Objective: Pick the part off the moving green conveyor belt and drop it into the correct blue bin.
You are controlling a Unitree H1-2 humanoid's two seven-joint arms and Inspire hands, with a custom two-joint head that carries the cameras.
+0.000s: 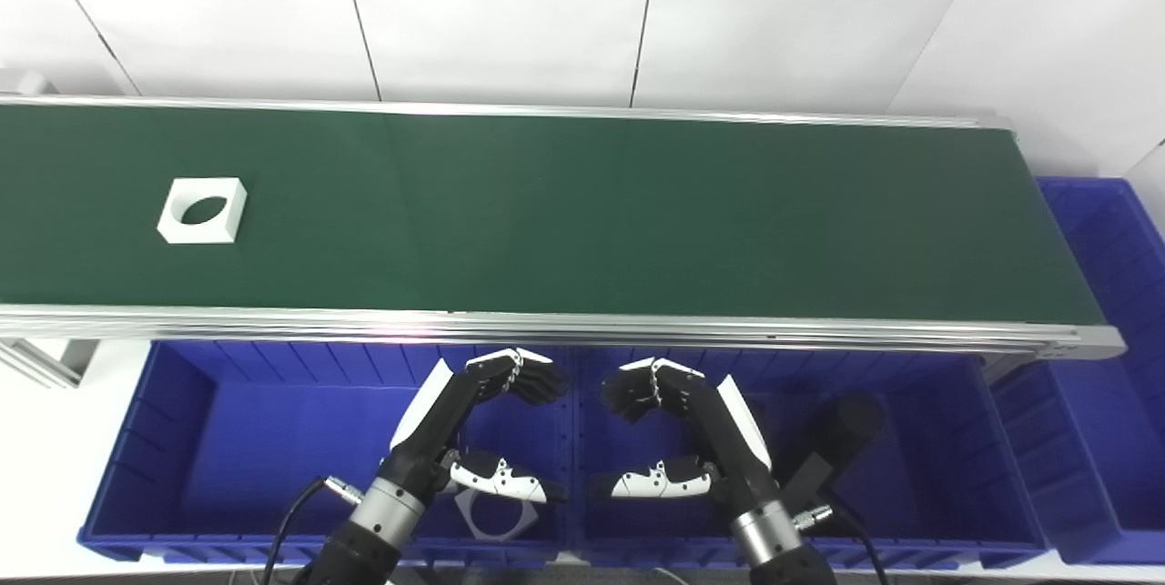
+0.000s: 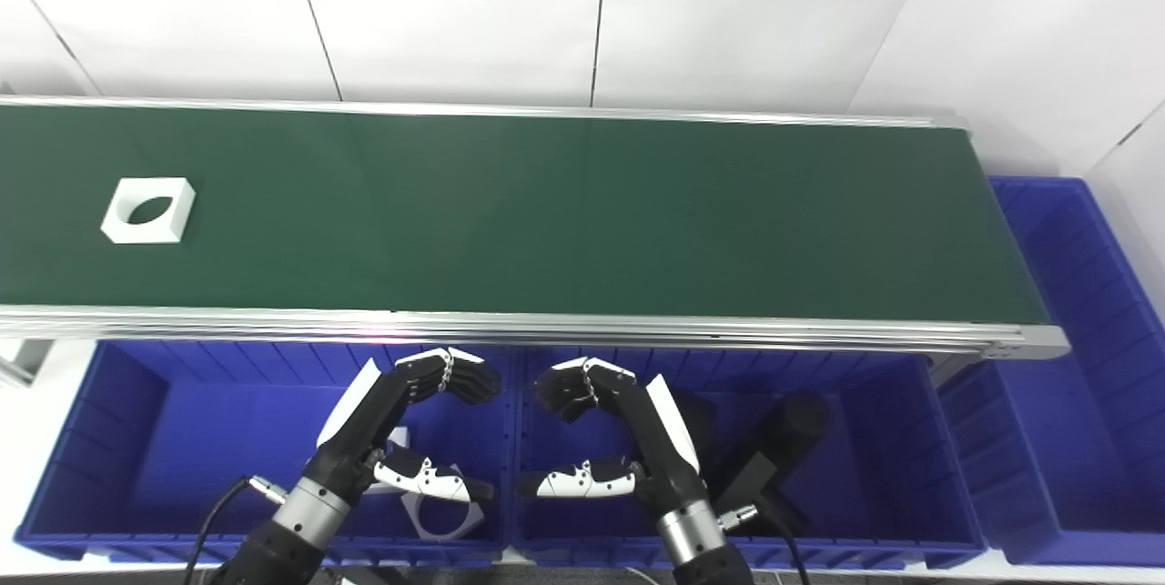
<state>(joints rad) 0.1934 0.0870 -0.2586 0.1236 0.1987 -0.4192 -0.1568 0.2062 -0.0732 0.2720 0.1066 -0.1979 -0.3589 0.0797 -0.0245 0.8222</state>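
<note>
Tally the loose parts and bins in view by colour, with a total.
White parts: 3, square block with hole on the belt, hexagonal piece and another piece in the left bin.
Black parts: at least 2, cylinder piece and another piece in the middle bin.
Blue bins: 3, left, middle, right.
Total: at least 8

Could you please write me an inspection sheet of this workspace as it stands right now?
Surface: green conveyor belt, bare except for one part.
Job's things: white square part with round hole, on the belt's far left; left blue bin holds white parts; middle blue bin holds black parts; right blue bin.
Clutter: nothing seen.
Hands: left hand and right hand, mostly closed, holding nothing, over the bins.
Cables: black cables at both wrists.
Surroundings: white wall panels.
</note>
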